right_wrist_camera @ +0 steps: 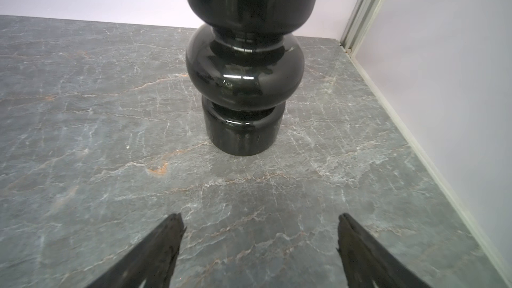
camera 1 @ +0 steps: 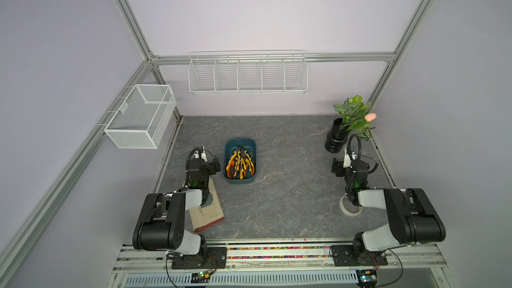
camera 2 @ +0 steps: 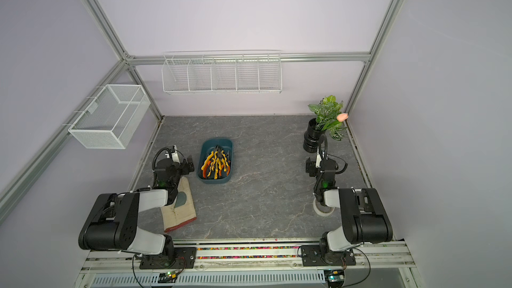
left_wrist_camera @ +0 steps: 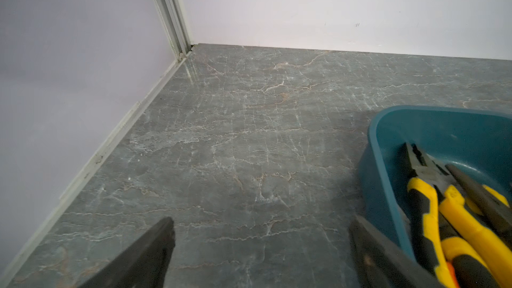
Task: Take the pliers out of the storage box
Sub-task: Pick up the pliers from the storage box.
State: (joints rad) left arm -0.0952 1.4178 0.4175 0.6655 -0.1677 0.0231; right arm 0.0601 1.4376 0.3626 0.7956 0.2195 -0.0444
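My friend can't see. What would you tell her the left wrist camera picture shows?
A dark teal storage box holding yellow-and-black-handled pliers sits on a grey marble-look table. The left gripper has its two dark fingers spread open over bare table beside the box, holding nothing. Pale walls meet in a corner beyond.

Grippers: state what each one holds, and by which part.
Nothing is held. The left gripper stands open beside the storage box; the right gripper stands open facing the black vase. The pliers lie in the storage box.
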